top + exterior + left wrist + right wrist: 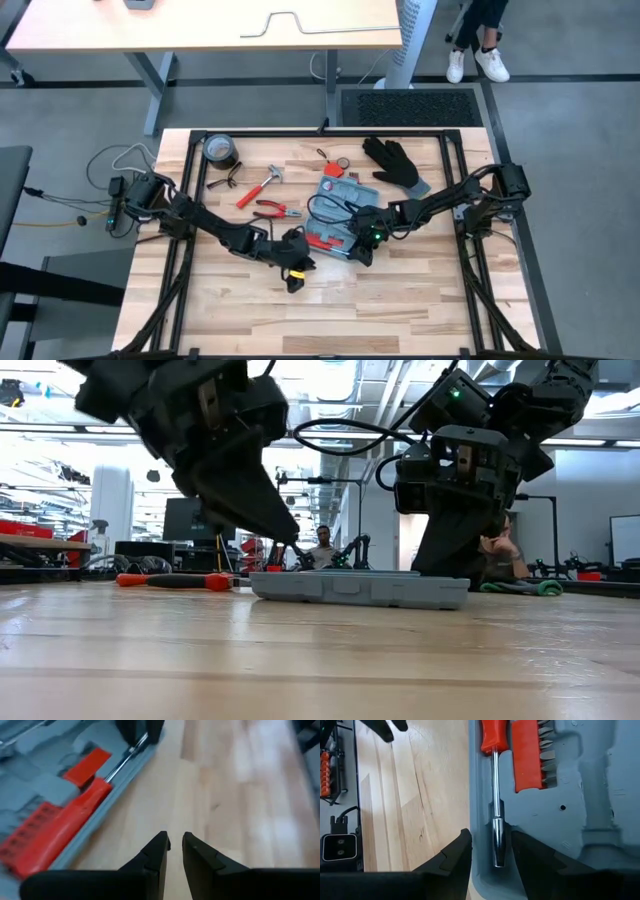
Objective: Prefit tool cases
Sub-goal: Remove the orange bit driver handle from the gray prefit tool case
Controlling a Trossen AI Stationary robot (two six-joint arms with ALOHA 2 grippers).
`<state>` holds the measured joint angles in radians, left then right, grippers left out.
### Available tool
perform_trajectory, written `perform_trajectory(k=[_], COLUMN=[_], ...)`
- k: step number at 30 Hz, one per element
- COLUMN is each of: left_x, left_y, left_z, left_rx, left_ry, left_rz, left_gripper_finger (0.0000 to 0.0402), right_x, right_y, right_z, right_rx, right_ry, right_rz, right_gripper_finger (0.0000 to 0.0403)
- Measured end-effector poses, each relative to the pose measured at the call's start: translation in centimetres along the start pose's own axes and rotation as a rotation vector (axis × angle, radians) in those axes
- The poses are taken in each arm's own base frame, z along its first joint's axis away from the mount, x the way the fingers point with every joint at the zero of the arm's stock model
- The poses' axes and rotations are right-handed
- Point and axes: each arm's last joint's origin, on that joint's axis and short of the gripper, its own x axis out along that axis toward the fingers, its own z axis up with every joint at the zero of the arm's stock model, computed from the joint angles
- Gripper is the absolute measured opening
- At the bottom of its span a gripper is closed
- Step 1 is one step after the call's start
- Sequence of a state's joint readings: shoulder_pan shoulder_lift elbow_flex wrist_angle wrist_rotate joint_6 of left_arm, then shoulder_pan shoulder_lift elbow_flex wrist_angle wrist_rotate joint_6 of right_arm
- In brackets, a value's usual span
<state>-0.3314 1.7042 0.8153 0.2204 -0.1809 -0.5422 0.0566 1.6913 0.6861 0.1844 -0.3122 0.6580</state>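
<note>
1. High view: my tool case [338,212] lies open at centre frame on the wooden table [420,300]. My right gripper [362,250] sits at its lower right corner; my left gripper [296,270] hovers over bare wood just lower left of it. A hammer [262,185], red pliers [276,210], tape roll [220,150] and black glove [395,163] lie in the upper half.

2. Low view: the case [360,588] rests flat at mid-frame, one dark gripper above left, the other at its right end.

3. Left wrist view: my fingers [159,851] are nearly together, holding nothing, above the wood; the case [55,795] fills the upper left.

4. Right wrist view: my fingers [457,852] stand narrowly apart astride the screwdriver's [495,795] metal shaft at the case's [590,795] edge; a firm grip cannot be told.
</note>
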Motion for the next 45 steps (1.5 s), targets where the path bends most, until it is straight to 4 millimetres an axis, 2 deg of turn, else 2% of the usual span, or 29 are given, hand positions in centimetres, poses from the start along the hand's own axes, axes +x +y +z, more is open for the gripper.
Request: perform_trajectory(k=[4, 13, 16, 20, 25, 29, 37, 45], left_x=[0.0, 0.1, 1.1, 3.4, 5.9, 7.0, 7.3, 7.3], left_y=[0.7, 1.2, 1.5, 1.6, 1.3, 1.2, 1.9, 2.0], left_z=[-0.9, -0.1, 0.0, -0.7, -0.9, -0.3, 1.0, 0.9], left_rx=[-0.016, 0.073, 0.053, 0.031, 0.013, 0.008, -0.004, 0.004], left_ry=[-0.005, -0.076, -0.089, -0.061, -0.032, -0.058, -0.079, -0.053], left_rz=[0.067, 0.101, 0.05, -0.021, -0.005, 0.05, 0.092, 0.103], left_gripper_finger=[0.0052, 0.0052, 0.0052, 0.0052, 0.0052, 0.0052, 0.0052, 0.0052], right_x=[0.0, 0.0, 0.0, 0.0, 0.0, 0.0, 0.2, 0.1], right_y=[0.0, 0.3, 0.3, 0.2, 0.1, 0.3, 1.2, 1.7], right_z=[0.0, 0.3, 0.3, 0.1, -0.1, -0.4, -0.6, -0.3], right_rx=[0.009, 0.025, 0.03, 0.038, 0.046, 0.041, 0.028, 0.056], right_ry=[-0.001, -0.026, -0.02, -0.004, 0.025, 0.041, 0.049, 0.036], right_rz=[0.004, 0.034, 0.037, 0.031, 0.019, 0.018, 0.09, 0.158], right_gripper_finger=[0.0154, 0.0154, 0.0154, 0.0154, 0.0154, 0.0154, 0.0154, 0.0154])
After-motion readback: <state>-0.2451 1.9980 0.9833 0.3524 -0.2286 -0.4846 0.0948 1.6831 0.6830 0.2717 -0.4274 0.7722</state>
